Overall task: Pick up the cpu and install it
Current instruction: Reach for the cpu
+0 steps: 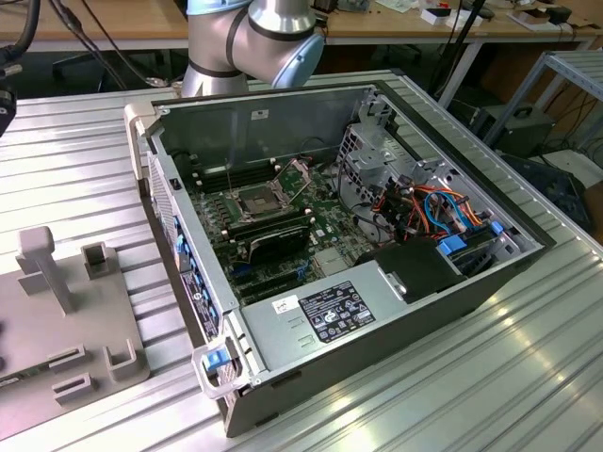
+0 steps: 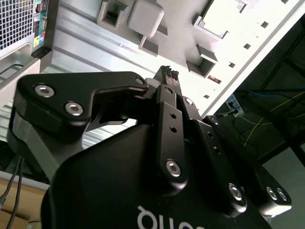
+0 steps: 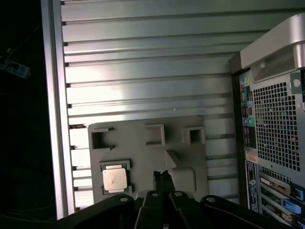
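The cpu [image 3: 115, 178] sits in a square pocket near a corner of the grey fixture plate [image 3: 126, 143], on the side away from the computer case [image 3: 276, 124] — my guess is the pocket keeps it squared up for grabbing. The gripper [image 3: 161, 175] hangs over the plate near the chip, fingers pinched together, holding nothing. The socket [image 1: 256, 200] inside the case looks open — ready for it.

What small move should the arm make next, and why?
Probably shift the tool across until it is over the cpu, then open it. The cpu lies untouched in the grey holder, and the shut tool hangs beside it, not above.
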Robot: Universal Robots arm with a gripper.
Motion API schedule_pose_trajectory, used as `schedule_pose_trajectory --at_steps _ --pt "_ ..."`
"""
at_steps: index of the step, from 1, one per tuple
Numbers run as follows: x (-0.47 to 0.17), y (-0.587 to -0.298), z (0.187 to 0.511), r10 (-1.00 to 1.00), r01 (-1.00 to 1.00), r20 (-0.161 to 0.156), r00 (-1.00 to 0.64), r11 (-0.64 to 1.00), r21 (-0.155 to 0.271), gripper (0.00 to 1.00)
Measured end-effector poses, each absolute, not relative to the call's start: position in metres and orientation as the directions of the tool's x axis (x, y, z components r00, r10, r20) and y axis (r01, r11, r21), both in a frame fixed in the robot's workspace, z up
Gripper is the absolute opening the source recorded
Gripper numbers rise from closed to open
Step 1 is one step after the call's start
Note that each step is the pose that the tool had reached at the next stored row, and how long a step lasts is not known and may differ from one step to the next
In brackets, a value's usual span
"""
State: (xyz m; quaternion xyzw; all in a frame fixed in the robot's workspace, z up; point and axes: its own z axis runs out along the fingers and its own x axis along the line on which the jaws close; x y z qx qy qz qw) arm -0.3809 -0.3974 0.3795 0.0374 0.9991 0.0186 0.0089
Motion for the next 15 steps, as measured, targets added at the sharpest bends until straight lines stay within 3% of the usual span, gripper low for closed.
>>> schedule_pose_trajectory --at_steps 15 --pt "-0.394 -0.397 0.360 0.075 0.076 0.015 -0.997 0.997 0.035 0.11"
